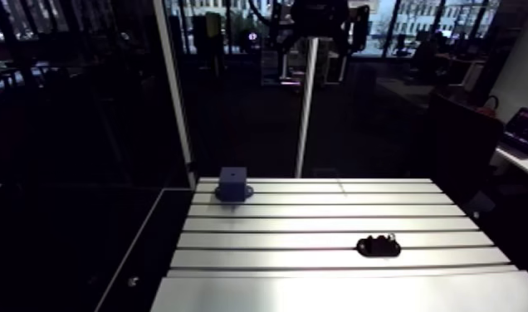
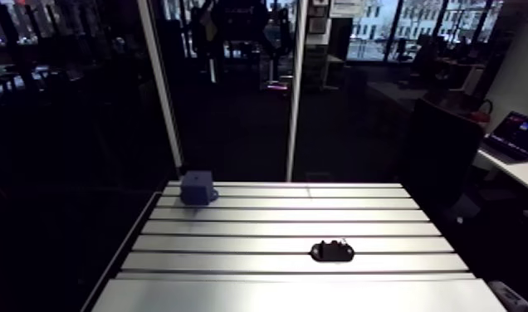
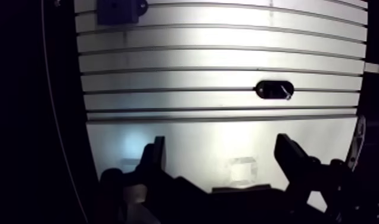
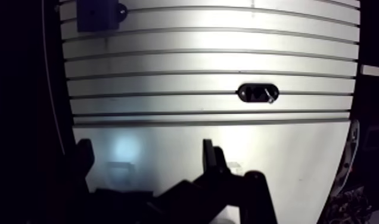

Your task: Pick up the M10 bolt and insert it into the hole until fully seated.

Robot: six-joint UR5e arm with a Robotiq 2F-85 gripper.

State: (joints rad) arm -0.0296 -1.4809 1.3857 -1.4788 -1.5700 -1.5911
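Note:
A small black oval holder [image 1: 378, 246] lies on the slotted table [image 1: 317, 224], with a shiny bolt [image 1: 390, 239] resting at its right end; in the wrist view the same holder [image 3: 274, 90] and bolt [image 3: 285, 91] lie well ahead of the fingers. A dark blue block [image 1: 232, 183] with a hole in its top stands at the table's far left; the wrist view shows the block [image 3: 117, 10] far ahead and to the left. My gripper [image 3: 221, 155] hovers over the plain near strip of the table, open, with nothing between its fingers [image 3: 291, 156].
The table's left edge [image 3: 81, 107] drops into darkness. A bright upright post [image 1: 307, 108] and a slanted frame bar [image 1: 174, 91] rise behind the far edge. A desk with a laptop [image 1: 525, 131] stands off to the right.

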